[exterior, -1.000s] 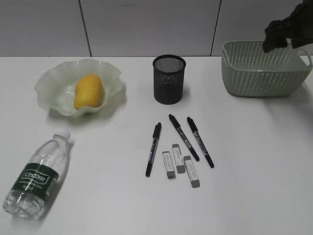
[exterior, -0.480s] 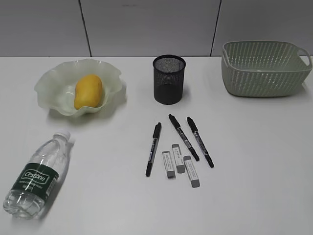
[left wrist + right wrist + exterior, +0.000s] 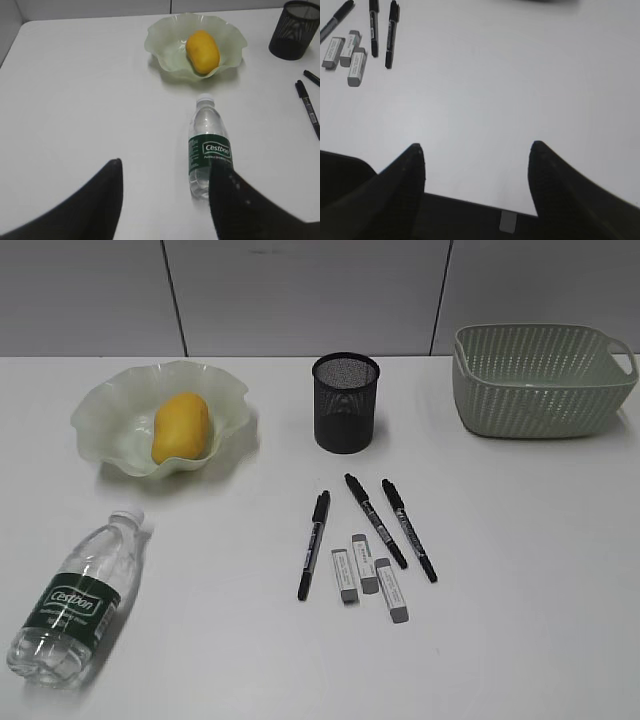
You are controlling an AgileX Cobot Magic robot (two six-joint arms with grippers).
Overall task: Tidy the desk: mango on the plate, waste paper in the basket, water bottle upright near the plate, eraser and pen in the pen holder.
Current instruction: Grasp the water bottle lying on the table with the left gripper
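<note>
The mango lies in the wavy green plate; both also show in the left wrist view, mango in plate. The water bottle lies on its side at the front left, cap toward the plate. Three black pens and three erasers lie in front of the black mesh pen holder. The basket stands at the back right; its inside is hidden and no waste paper shows. My left gripper is open above the desk, just left of the bottle. My right gripper is open and empty over bare desk.
The desk's front edge shows between the right fingers. The pens and erasers lie far left of the right gripper. A grey panelled wall runs behind the desk.
The right arm, which hung dark over the basket's far right corner a second ago, has drawn back out of the exterior view. Nothing on the desk has moved.
</note>
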